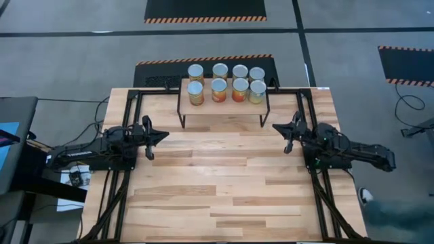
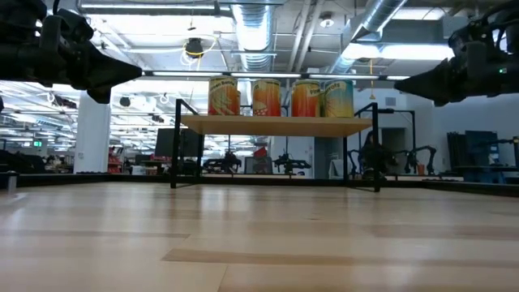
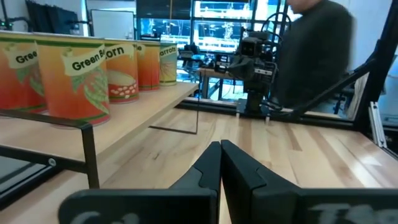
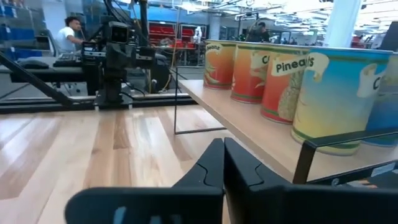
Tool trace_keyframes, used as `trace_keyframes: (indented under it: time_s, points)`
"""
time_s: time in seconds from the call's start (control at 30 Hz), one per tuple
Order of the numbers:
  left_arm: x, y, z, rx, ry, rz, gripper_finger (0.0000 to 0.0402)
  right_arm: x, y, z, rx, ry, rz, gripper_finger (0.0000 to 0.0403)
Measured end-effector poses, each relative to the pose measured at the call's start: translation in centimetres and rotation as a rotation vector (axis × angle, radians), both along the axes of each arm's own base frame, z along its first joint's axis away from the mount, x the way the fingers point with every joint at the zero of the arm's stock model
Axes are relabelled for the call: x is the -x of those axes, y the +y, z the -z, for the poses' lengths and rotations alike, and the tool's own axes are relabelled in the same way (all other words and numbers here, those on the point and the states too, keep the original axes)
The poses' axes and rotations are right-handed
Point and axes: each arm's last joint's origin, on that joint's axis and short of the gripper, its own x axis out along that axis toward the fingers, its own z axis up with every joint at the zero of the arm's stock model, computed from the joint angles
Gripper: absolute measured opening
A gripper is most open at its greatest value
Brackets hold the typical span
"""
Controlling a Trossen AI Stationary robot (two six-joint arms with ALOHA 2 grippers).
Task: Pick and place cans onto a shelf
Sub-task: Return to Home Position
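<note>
1. Step in hand, by judgement: the return of both arms to their home pose, with the placing apparently complete.
2. Eight small cylindrical cans (image 1: 226,83) with shiny silver tops and orange, red, yellow or bluish labels, upright in two rows of four on the small light-wood shelf (image 1: 224,108) with thin black legs, at the middle of the far edge of the slatted wooden table (image 1: 224,196).
3. Near the table's left edge, the left gripper (image 1: 163,134); near its right edge, the right gripper (image 1: 277,127); both pointing inward, both well apart from the shelf.
4. Jaws pressed together on each, gripping nothing: plain from the wrists, with left fingers (image 3: 202,171) and right fingers (image 4: 208,165) meeting tip to tip.
5. Next move, probably: only folding each arm back and settling it, clear of the shelf legs; no can on the bare tabletop to fetch.
6. Only from above: the full count of eight. Only at table height: both grippers hanging above the tabletop, not touching it. Only from the wrists: label lettering, and a person (image 3: 317,50) in dark clothing beyond the right edge.
</note>
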Motion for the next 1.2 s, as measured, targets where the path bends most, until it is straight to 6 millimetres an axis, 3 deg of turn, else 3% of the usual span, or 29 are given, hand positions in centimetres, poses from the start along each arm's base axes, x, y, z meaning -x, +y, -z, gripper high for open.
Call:
trace_keyframes:
  time_s: [0.3,1.2]
  points:
    - [-0.02,-0.01,0.06,-0.005,0.006,0.006,0.0000,-0.15,-0.35,0.35,-0.010,0.040,0.031,0.0034]
    - [-0.03,-0.03,0.08,-0.025,0.011,0.010,0.0000,-0.15,-0.36,0.39,-0.011,0.042,0.033,0.0031]
